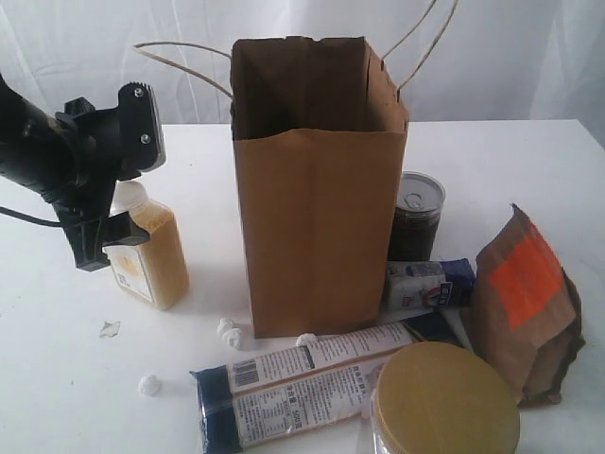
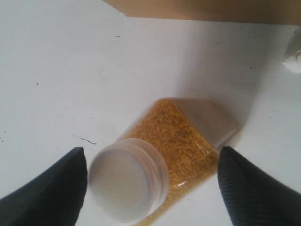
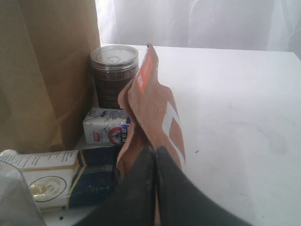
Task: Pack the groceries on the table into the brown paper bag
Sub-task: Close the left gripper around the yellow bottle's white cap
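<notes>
The yellow-grain bottle (image 1: 151,260) stands upright left of the tall brown paper bag (image 1: 317,189). My left gripper (image 1: 109,232) is open around its white cap (image 2: 124,186), one fingertip (image 2: 70,165) close beside the cap and the other farther off. Right of the bag stand the dark can (image 1: 416,213), blue-white packet (image 1: 425,284) and brown pouch with orange label (image 1: 525,303). In front lie the long navy-tan packet (image 1: 312,378) and the gold-lidded jar (image 1: 444,402). My right gripper (image 3: 155,150) is shut and empty, just short of the pouch (image 3: 150,103); the exterior view does not show it.
Small white crumbs (image 1: 227,328) and a clear wrapper scrap (image 1: 109,328) lie on the white table (image 1: 57,378) near the bag's base. The bag's mouth is open, its string handles (image 1: 416,43) sticking up. White curtain behind.
</notes>
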{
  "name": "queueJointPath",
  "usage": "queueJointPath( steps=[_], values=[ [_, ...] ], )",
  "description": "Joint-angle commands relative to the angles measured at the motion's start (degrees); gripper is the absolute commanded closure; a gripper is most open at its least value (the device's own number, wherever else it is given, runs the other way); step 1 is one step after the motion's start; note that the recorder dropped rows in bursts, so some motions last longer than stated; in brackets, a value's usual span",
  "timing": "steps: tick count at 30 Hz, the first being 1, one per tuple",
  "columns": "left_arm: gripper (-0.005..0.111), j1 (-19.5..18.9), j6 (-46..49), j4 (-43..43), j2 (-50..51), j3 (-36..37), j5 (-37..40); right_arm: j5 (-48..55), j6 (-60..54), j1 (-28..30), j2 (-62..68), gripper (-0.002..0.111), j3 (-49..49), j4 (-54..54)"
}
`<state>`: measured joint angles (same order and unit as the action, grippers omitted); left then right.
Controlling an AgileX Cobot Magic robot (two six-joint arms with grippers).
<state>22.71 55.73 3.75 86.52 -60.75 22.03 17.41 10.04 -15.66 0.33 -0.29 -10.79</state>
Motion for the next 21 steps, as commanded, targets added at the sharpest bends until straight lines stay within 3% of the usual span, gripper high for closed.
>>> queueJointPath(
  steps=[1, 14, 21],
  values=[
    [0.036, -0.2, -0.7, 2.4, -0.3, 2.0, 9.6, -0.4, 0.2, 0.3, -0.3, 0.108, 0.3, -0.2],
    [0.036, -0.2, -1.2, 4.5, -0.6, 2.0, 16.3, -0.4, 0.2, 0.3, -0.3, 0.108, 0.3, -0.2],
    [0.039, -0.2, -14.7, 2.6, -1.2, 2.0, 17.5, -0.4, 0.2, 0.3, -0.3, 0.108, 0.3, -0.2]
  ],
)
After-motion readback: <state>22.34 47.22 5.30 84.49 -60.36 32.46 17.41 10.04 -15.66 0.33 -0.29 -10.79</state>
